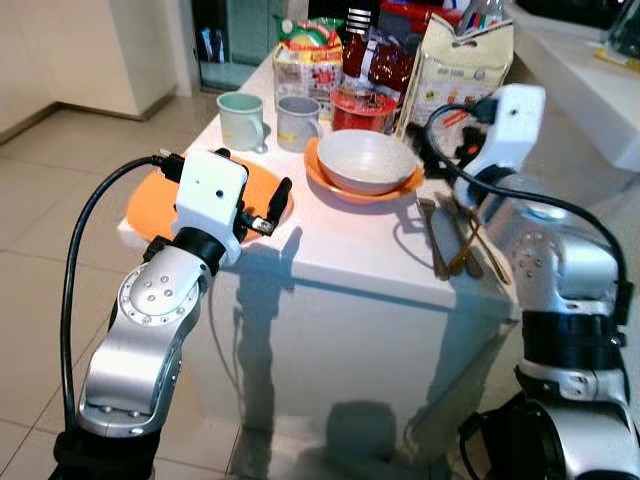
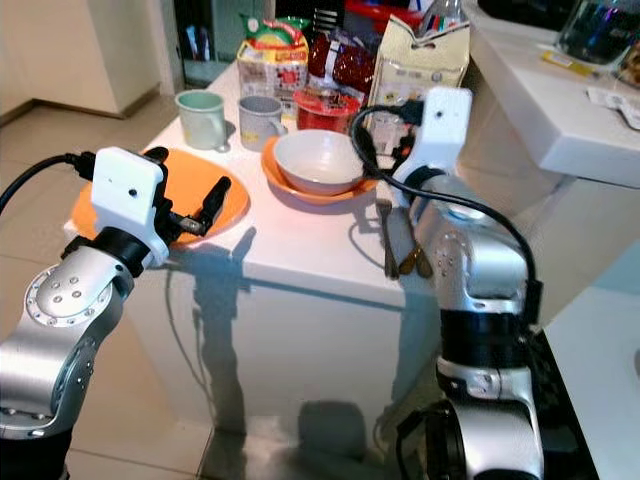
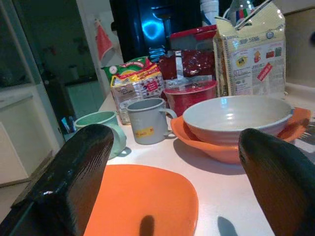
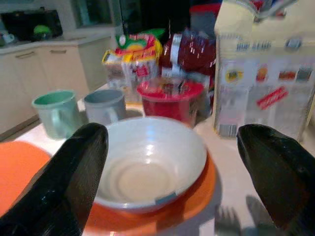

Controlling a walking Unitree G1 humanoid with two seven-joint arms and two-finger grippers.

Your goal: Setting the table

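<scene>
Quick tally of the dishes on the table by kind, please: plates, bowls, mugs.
Orange plates: 2, one bare, one under the bowl
Bowls: 1, white
Mugs: 2, green and grey
Total: 5

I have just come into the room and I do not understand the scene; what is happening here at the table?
The humanoid robot stands at a white table that it is setting. Its left gripper is open over a flat orange plate. Its right gripper, also open, points at a pale ceramic bowl resting in a second orange plate. Neither holds anything. Cutlery lies near the right arm; a green mug and a grey mug stand behind.
</scene>
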